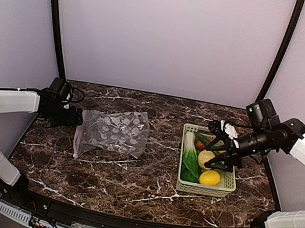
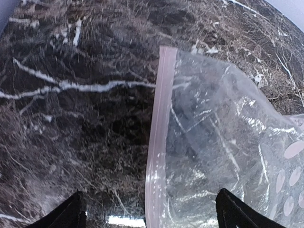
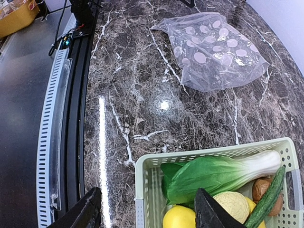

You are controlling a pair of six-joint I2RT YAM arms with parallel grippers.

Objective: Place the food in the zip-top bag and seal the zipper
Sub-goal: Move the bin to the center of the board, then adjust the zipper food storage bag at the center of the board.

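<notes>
The clear zip-top bag [image 1: 113, 132] with pale dots lies flat on the marble table, left of centre. My left gripper [image 1: 76, 119] is open at its left end. In the left wrist view the left gripper [image 2: 152, 219] straddles the zipper [image 2: 158, 142] at the mouth of the bag [image 2: 223, 142]. The food lies in a light green basket [image 1: 182, 154]: bok choy [image 3: 213, 175], lemon [image 3: 178, 217], tan bumpy lump [image 3: 232, 203], long green vegetable [image 3: 269, 195] and a brown fruit [image 3: 260, 187]. My right gripper [image 3: 145, 216] is open above the basket, holding nothing; it also shows in the top view [image 1: 220, 155].
The basket's rim [image 3: 190, 156] stands below my right fingers. A black rail with a white slotted strip [image 3: 66, 118] runs along the table's front edge. Dark poles and pale curtain walls close the back and sides. A yellow box [image 3: 16, 14] sits off the table.
</notes>
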